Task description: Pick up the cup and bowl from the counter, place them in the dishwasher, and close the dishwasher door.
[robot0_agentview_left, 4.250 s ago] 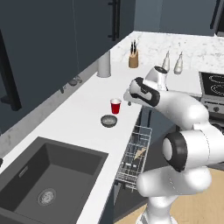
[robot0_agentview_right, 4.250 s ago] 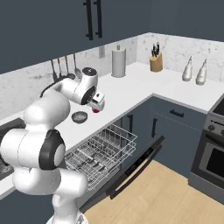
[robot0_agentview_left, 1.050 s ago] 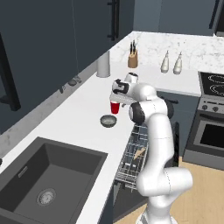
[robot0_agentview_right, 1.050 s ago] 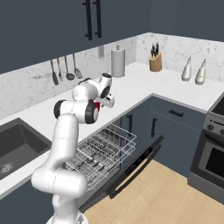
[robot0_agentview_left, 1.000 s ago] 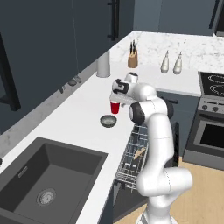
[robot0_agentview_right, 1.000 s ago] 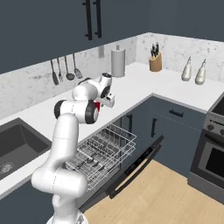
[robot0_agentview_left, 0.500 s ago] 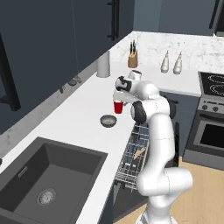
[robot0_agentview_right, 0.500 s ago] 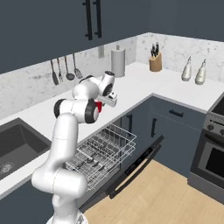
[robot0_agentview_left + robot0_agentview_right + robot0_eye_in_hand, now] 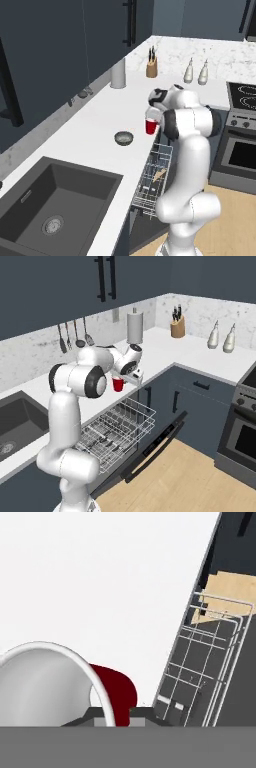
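The red cup (image 9: 151, 126) hangs just above the white counter (image 9: 95, 125) near its front edge, with my gripper (image 9: 152, 118) shut on its whitish rim. From the right base view the cup (image 9: 118, 385) sits under the gripper (image 9: 123, 377), beside the pulled-out dishwasher rack (image 9: 117, 428). The hand view looks into the cup (image 9: 117, 689) from close up, with one finger on each side of its rim at the gripper (image 9: 112, 716). The small grey bowl (image 9: 123, 138) rests on the counter left of the cup. The dishwasher door (image 9: 155, 448) lies folded down and open.
A dark sink (image 9: 55, 200) is set in the counter to the left. A grey cylinder (image 9: 118, 73), a knife block (image 9: 151, 66) and two bottles (image 9: 195, 73) stand at the back. The oven (image 9: 240, 145) is on the right. The rack (image 9: 205, 657) lies below the counter edge.
The jaws have shut on the cup's rim. The cup has moved with the hand off its spot and right, toward the counter's front edge above the rack. The bowl has stayed put.
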Motion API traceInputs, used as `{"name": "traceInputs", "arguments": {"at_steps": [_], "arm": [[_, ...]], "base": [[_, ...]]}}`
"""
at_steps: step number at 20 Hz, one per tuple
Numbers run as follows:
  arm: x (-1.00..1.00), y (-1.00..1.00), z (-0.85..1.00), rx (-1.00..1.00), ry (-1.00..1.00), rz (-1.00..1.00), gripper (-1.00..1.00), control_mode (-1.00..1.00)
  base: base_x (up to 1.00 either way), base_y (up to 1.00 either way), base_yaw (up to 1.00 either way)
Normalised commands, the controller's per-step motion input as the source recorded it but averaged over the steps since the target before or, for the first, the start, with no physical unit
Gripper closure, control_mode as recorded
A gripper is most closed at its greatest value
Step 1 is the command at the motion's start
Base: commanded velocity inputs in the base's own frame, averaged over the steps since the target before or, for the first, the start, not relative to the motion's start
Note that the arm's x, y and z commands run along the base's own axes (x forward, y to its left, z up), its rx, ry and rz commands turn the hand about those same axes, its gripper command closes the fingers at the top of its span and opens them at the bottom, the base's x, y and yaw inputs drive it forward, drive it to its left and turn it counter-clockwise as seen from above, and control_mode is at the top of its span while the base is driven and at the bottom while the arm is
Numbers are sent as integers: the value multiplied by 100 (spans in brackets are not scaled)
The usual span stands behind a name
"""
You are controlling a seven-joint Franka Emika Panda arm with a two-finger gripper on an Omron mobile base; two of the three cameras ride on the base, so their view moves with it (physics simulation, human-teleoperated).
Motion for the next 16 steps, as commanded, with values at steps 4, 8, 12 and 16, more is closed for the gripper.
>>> {"name": "traceInputs", "arguments": {"at_steps": [4, 8, 12, 16], "arm": [[-100, -30, 4, 3, -10, 0, 100, -100], [-93, -37, 1, 3, -1, 0, 100, -100], [-49, -47, -3, 1, 2, 8, 100, -100], [-4, -29, -9, 0, 1, 17, 100, -100]], "base": [[0, 0, 0], [0, 0, 0], [0, 0, 0], [0, 0, 0]]}}
